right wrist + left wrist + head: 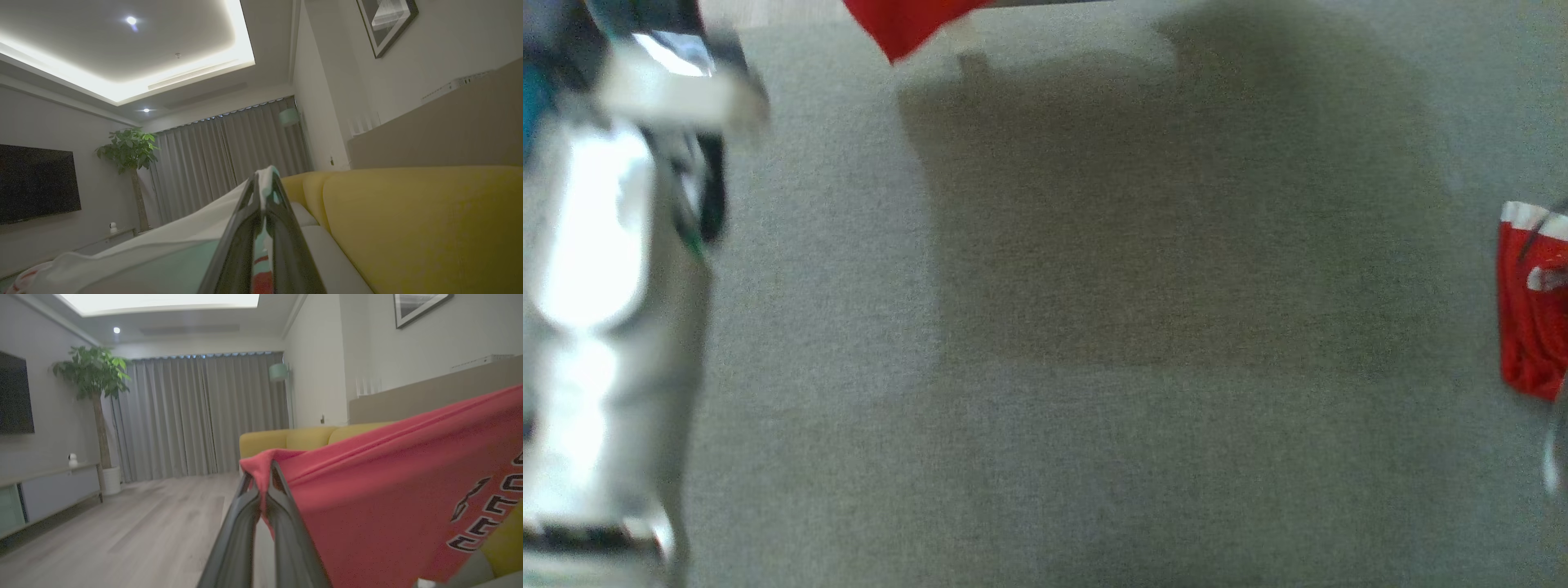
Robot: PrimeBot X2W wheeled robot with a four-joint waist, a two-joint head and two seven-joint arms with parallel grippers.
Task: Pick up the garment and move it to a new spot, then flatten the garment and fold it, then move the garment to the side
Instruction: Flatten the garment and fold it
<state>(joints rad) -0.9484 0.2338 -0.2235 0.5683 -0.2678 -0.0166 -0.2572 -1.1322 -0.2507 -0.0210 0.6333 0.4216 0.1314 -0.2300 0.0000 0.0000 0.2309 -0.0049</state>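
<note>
Left gripper [264, 486] pinches a red corner of the garment [388, 498]; right gripper [264, 190] is pressed shut on its pale hem. The garment hangs lifted between them, long axis left to right, above the grey surface [1094, 367].

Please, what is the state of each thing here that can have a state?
garment: held taut at two edges by the end effectors
left end effector: shut on the garment
right end effector: shut on the garment
curtains: drawn shut
ceiling light: on
television: screen dark
</note>
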